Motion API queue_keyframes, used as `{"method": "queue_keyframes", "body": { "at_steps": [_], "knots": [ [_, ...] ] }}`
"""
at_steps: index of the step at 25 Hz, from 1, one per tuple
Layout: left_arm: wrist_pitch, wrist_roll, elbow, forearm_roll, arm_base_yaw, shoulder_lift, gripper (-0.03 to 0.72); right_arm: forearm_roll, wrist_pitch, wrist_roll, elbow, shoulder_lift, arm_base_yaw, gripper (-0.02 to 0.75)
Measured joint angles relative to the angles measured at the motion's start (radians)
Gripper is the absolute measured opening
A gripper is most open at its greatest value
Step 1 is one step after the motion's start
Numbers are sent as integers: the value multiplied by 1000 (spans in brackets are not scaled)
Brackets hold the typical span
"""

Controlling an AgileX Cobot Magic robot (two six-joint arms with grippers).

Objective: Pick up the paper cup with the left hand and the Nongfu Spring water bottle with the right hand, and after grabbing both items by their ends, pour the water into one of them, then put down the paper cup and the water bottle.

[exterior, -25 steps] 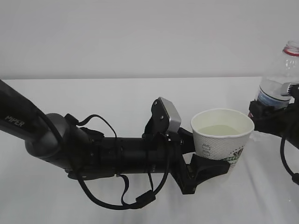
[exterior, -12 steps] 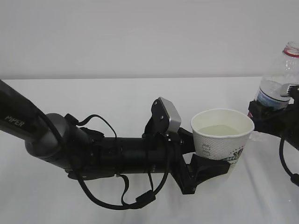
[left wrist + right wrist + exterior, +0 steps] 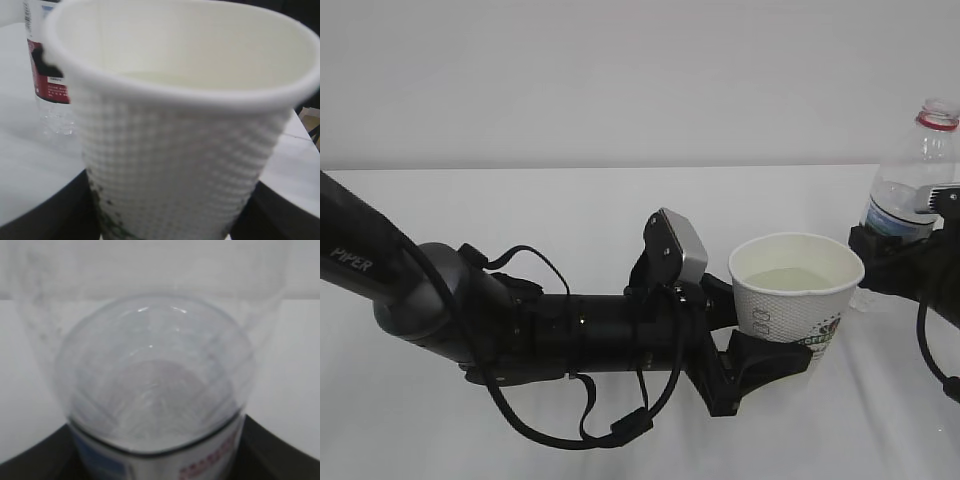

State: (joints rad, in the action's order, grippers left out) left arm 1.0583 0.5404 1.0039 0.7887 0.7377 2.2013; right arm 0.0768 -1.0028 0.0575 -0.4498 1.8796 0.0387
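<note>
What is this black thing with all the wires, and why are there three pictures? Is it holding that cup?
It is a robot with two arms, and each arm ends in a pincer that works like a hand. The big picture is from a camera looking across the white table. The other two come from little cameras on the robot's wrists, so things there look huge and blurry. The left hand pinches the paper cup near its bottom, and pale water lies inside. The right hand holds the water bottle upright at the right edge. The close-up of the cup is the left wrist's picture; the close-up of the clear bottle is the right wrist's.
</note>
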Motion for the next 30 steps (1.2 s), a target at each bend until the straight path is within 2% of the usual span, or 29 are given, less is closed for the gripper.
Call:
{"method": "queue_keyframes", "body": {
  "at_steps": [13,27,30],
  "knots": [
    [0,0,0,0,0,0,491,1,50,0,0,0,0,456],
    [0,0,0,0,0,0,490,1,57,0,0,0,0,512],
    [0,0,0,0,0,0,490,1,57,0,0,0,0,543]
  ]
}}
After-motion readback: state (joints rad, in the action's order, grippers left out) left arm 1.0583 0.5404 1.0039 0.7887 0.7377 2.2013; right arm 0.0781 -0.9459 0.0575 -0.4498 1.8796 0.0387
